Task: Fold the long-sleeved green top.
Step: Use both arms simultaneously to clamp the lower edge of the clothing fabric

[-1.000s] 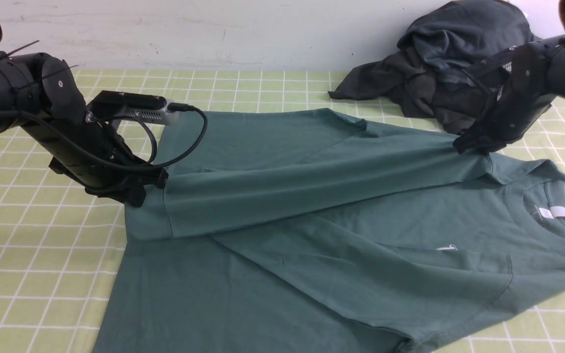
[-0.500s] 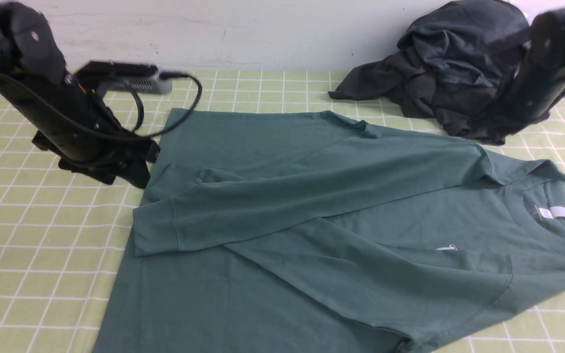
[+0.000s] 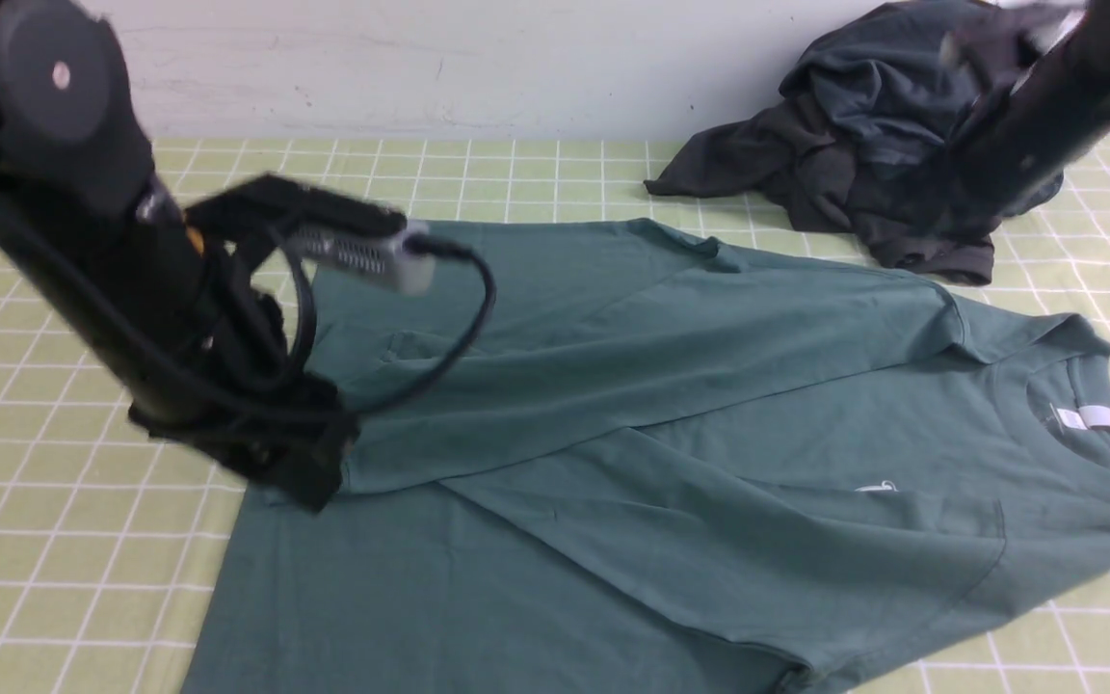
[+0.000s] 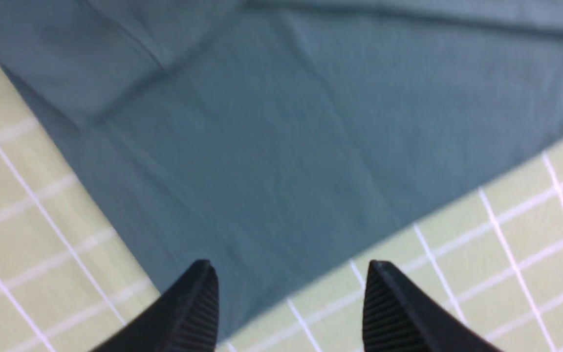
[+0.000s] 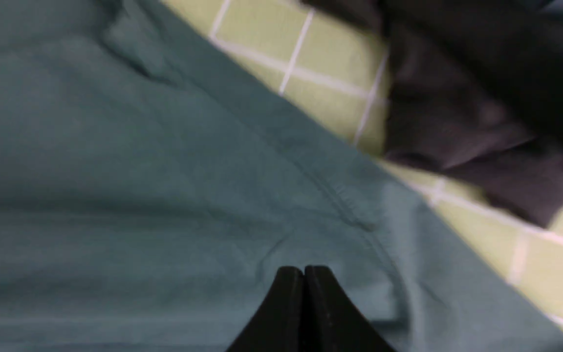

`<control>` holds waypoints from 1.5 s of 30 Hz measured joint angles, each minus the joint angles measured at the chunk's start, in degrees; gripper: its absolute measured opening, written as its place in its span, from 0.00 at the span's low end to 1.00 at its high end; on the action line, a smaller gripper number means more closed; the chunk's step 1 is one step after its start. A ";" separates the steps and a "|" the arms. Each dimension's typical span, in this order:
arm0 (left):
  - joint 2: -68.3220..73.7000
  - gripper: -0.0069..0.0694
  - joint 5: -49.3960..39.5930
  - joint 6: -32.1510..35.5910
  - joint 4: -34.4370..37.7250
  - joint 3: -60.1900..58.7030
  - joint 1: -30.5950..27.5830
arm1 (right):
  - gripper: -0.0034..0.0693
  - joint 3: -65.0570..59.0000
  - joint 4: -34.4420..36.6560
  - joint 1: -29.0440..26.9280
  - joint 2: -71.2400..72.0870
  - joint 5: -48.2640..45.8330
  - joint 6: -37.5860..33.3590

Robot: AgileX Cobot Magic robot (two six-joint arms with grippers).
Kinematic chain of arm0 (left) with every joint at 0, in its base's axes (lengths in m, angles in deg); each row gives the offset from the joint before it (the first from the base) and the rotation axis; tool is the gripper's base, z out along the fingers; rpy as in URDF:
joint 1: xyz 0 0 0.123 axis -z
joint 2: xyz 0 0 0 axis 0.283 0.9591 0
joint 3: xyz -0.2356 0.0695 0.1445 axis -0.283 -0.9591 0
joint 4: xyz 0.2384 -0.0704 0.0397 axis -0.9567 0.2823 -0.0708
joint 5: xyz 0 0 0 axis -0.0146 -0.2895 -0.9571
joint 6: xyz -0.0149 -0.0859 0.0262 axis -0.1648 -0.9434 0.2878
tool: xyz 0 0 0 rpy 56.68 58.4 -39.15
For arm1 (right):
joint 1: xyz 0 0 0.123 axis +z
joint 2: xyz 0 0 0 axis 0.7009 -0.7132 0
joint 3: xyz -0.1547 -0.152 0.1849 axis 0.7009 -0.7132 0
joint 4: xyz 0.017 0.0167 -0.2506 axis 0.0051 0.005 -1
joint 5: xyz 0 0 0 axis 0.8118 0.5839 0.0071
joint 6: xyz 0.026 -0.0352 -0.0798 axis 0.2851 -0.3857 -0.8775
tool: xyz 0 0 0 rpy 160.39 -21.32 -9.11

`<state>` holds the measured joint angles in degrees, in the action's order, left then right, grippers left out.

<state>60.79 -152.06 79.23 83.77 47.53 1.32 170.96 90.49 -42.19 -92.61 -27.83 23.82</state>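
Observation:
The green long-sleeved top lies flat on the checked cloth, neck label at the right. One sleeve lies folded across its body. My left gripper hovers blurred over that sleeve's cuff end. In the left wrist view it stands open and empty above a hem corner of the top. My right arm is raised at the back right, blurred. In the right wrist view its gripper is shut on nothing, above the top's shoulder seam.
A heap of dark charcoal and slate-grey garments lies at the back right, close behind the right arm, and shows in the right wrist view. The yellow-green checked tablecloth covers the table. A pale wall bounds the far side.
Both grippers let go of the sleeve, which settled across the body. The left arm rose, then swung nearer over the cuff. The right arm lifted back and its jaws shut.

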 joint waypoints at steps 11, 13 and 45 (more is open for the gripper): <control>-19.77 0.58 -0.04 5.63 -6.89 -21.20 1.16 | 0.03 -0.17 -5.99 -0.13 -6.41 -2.30 0.46; -20.38 0.58 1.43 8.18 -8.15 -23.48 1.22 | 0.03 -0.17 -5.34 -0.13 -4.70 -3.81 0.53; 6.17 0.13 23.15 46.70 -19.15 -28.71 4.69 | 0.03 -0.17 16.58 -0.13 13.49 -14.86 -10.81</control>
<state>66.96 -128.91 125.93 64.62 18.82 6.01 170.79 107.07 -42.32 -79.12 -42.69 13.01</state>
